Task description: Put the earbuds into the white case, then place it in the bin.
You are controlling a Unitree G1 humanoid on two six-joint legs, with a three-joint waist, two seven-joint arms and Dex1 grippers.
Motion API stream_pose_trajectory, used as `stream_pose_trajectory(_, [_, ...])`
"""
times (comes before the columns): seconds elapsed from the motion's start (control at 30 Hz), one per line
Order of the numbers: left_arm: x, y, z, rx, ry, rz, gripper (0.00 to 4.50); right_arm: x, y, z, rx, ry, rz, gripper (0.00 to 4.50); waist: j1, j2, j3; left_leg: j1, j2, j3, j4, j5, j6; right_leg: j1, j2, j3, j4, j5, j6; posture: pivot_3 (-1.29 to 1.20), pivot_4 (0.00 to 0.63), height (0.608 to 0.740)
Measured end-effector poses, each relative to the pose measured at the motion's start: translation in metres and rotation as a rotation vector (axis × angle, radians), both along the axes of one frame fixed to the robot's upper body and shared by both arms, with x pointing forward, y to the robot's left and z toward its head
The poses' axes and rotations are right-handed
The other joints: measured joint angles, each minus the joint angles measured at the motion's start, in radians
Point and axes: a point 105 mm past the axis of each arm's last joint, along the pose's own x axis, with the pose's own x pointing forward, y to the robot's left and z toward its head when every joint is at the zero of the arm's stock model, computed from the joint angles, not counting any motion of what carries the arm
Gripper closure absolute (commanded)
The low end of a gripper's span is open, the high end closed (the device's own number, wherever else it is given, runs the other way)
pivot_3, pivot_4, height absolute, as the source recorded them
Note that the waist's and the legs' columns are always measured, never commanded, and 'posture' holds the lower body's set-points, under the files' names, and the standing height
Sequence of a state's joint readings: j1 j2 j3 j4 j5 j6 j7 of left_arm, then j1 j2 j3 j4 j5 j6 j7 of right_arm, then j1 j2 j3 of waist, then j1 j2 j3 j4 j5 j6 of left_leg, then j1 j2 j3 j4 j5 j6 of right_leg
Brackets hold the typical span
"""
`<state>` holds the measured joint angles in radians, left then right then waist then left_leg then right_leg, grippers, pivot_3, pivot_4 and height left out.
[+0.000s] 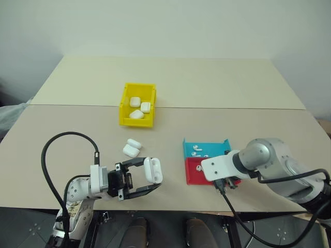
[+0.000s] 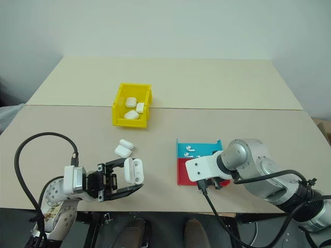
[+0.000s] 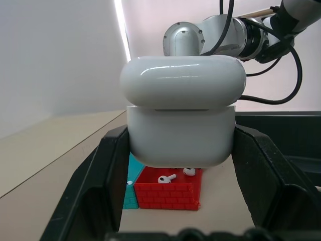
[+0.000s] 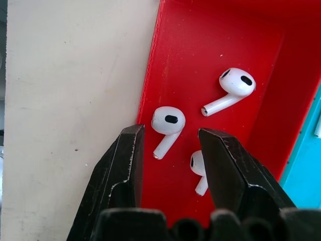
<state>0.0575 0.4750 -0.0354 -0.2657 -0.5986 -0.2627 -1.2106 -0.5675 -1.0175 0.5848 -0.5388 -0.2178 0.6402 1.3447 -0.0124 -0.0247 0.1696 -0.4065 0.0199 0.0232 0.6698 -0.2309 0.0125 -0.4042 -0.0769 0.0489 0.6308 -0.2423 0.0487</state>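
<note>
This looks like a robotics test lab rather than a home or shop. A plain beige rectangular tabletop, made of two boards butted together, stands against a bare white wall just behind it. Near the table's middle sits a small bright yellow plastic storage bin; nearer the front edge lie shallow teal and red plastic sorting trays. Loose black cables loop over the table's front edge.

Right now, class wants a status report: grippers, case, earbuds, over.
Left gripper shut on white case, lid closed. Right gripper open above red tray, fingers straddling one earbud. Yellow bin holds three cases. Nothing blocking.
</note>
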Motion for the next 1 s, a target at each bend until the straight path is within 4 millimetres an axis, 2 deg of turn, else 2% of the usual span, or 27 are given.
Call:
stream_pose_trajectory(0.73, [-0.0002,-0.0011,0.0011,0.006,-0.003,0.034,1.73,0.0028,0.0043,-0.003,0.007,-0.003,0.001,2.39,0.0,0.0,0.0,0.0,0.0,0.0,0.0,0.0,0.0,0.0,0.0,0.0,0.0,0.0,0.0,0.0,0.15,0.74])
stream_pose_trajectory(0.83, [-0.0001,-0.0012,0.001,0.007,-0.002,0.036,1.73,0.0024,0.0041,-0.0034,0.006,-0.001,0.0,3.03,0.0,0.0,0.0,0.0,0.0,0.0,0.0,0.0,0.0,0.0,0.0,0.0,0.0,0.0,0.0,0.0,0.15,0.74])
stream_pose_trajectory(0.9, [0.0002,-0.0011,0.0011,0.006,-0.002,0.038,1.73,0.0023,0.0041,-0.0036,0.006,0.0,0.0,3.64,0.0,0.0,0.0,0.0,0.0,0.0,0.0,0.0,0.0,0.0,0.0,0.0,0.0,0.0,0.0,0.0,0.15,0.74])
stream_pose_trajectory(1.0, [0.0005,-0.0012,0.0018,0.004,0.0,0.043,1.73,0.0032,0.0056,-0.004,0.008,-0.008,0.001,3.64,0.0,0.0,0.0,0.0,0.0,0.0,0.0,0.0,0.0,0.0,0.0,0.0,0.0,0.0,0.0,0.0,0.15,0.74])
